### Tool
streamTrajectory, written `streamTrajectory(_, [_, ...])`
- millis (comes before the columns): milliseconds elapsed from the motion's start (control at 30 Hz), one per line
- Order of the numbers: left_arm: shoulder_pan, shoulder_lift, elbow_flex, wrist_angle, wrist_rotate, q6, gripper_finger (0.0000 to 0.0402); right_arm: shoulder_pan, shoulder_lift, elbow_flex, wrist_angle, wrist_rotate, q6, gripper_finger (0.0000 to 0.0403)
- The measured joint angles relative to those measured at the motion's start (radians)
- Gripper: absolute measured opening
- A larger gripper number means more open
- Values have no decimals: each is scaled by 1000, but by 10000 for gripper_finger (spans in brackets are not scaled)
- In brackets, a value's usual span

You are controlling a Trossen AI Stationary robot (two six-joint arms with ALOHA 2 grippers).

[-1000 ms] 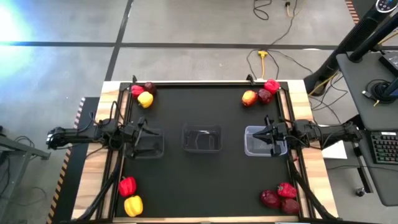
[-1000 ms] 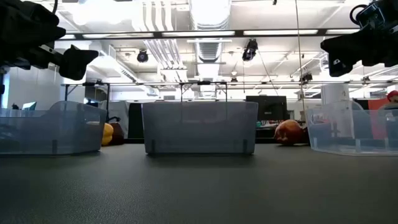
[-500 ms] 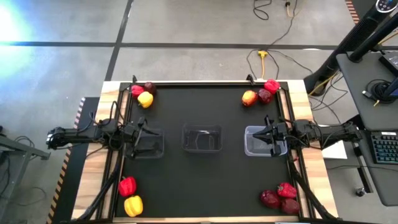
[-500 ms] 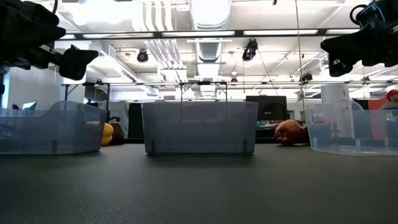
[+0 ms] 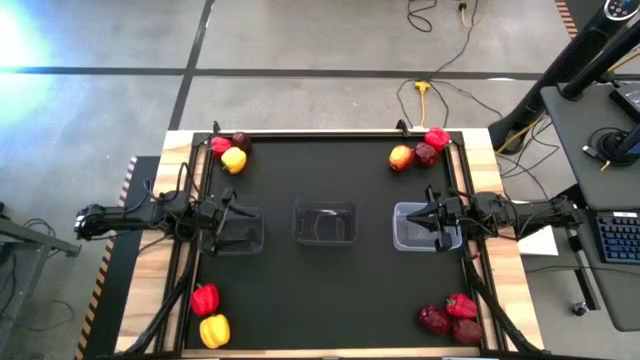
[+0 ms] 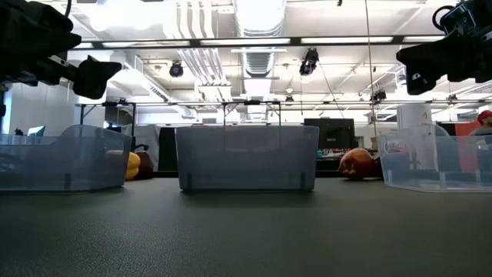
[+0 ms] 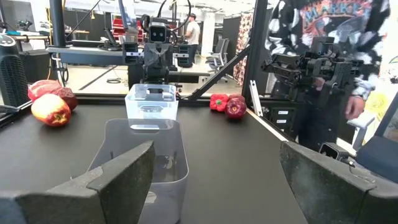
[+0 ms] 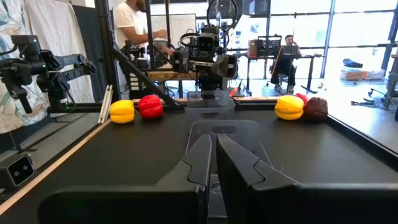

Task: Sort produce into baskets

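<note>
The black table mat point(image 5: 325, 290) has its middle open, with bare stretches in front of and behind a row of three clear plastic rectangular tubs. The fruit sits only in the four corners, close to the mat's edges.

At the far left corner lie a red pepper point(image 5: 220, 146), a yellow pepper point(image 5: 234, 160) and a dark maroon apple point(image 5: 241, 140), touching. At the far right are an orange-red fruit point(image 5: 401, 157), a maroon apple point(image 5: 426, 154) and a red pepper point(image 5: 437, 138). The near left corner has a red pepper point(image 5: 205, 298) beside a yellow pepper point(image 5: 214, 330). The near right holds a red and maroon cluster point(image 5: 450, 316); I cannot count it for sure.

The left tub point(image 5: 238, 229), middle tub point(image 5: 324, 222) and right tub point(image 5: 418, 227) stand upright in a line across the table, long sides running along that line. The middle one looks empty.

Both arms reach in level from the sides. The left gripper point(image 5: 222, 228) hangs over the left tub, fingers point(image 7: 121, 174) parted about halfway, holding nothing. The right gripper point(image 5: 434, 222) hangs over the right tub, fingers point(image 8: 199, 163) pressed together, empty.
</note>
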Motion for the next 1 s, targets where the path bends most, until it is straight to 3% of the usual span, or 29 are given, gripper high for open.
streamTrajectory(433, [0, 0, 0, 0, 0, 0, 327, 0, 0, 0, 5, 0, 13, 18])
streamTrajectory(533, [0, 0, 0, 0, 0, 0, 327, 0, 1, 0, 12, 1, 215, 18])
streamTrajectory(667, [0, 0, 0, 0, 0, 0, 327, 0, 6, 0, 3, 17, 739, 18])
streamTrajectory(800, [0, 0, 0, 0, 0, 0, 327, 0, 41, 0, 25, 146, 1053, 18])
streamTrajectory(867, [0, 0, 0, 0, 0, 0, 327, 0, 67, 0, 92, 276, 1163, 18])
streamTrajectory(933, [0, 0, 0, 0, 0, 0, 327, -1, 101, 0, 128, 429, 1187, 18])
streamTrajectory(1000, [0, 0, 0, 0, 0, 0, 327, -1, 150, 0, 159, 519, 1105, 18])
